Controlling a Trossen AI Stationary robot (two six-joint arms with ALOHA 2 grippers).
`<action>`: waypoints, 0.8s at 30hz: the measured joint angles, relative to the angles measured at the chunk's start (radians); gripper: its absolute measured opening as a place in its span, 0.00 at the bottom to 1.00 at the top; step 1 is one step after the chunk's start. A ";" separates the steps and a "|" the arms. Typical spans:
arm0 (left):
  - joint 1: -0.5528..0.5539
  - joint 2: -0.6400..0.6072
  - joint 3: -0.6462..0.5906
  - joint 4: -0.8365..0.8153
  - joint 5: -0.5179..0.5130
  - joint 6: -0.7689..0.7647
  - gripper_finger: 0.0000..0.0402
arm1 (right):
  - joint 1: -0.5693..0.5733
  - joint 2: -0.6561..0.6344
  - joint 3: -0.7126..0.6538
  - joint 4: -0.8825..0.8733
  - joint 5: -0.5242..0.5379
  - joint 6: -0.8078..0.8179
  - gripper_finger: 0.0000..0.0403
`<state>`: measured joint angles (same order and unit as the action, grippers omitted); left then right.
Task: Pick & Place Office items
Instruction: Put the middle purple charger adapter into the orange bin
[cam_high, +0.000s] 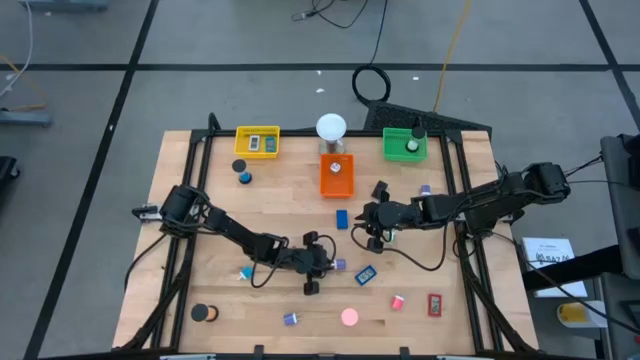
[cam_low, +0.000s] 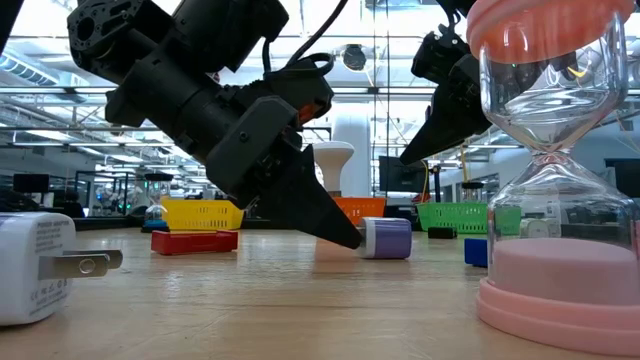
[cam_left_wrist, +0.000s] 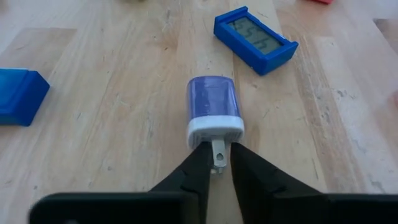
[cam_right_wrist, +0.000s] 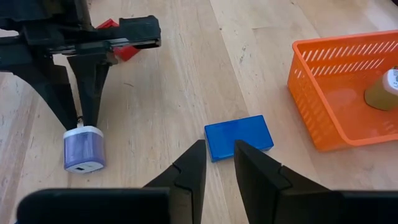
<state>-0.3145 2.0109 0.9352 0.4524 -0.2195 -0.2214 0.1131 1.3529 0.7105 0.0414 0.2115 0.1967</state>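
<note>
One purple charger (cam_left_wrist: 213, 112), prongs pinched by the left gripper (cam_left_wrist: 217, 163) at mid-table: pick step in hand; next, probably lift to a tray; right gripper (cam_right_wrist: 219, 163) hovers nearly closed, empty.

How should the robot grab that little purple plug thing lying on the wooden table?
Best by its metal prongs: the small purple wall charger lies flat on the wooden table, prongs sticking out sideways toward the left gripper. Coming in low from that end, as its jaws already do, they pinch a thin prong. The rounded body looks wider and slipperier.
</note>
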 joint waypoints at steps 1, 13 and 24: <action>0.000 0.000 0.000 0.000 0.000 0.003 0.12 | 0.000 0.000 0.000 0.000 0.000 0.000 0.18; 0.000 0.000 0.000 -0.001 0.010 0.016 0.07 | 0.000 0.000 0.000 0.000 0.000 0.000 0.18; 0.045 -0.269 0.001 -0.469 0.010 0.086 0.05 | 0.000 0.000 0.000 0.000 0.000 0.000 0.18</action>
<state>-0.2696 1.7415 0.9366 -0.0167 -0.2095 -0.1352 0.1127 1.3529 0.7105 0.0414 0.2115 0.1963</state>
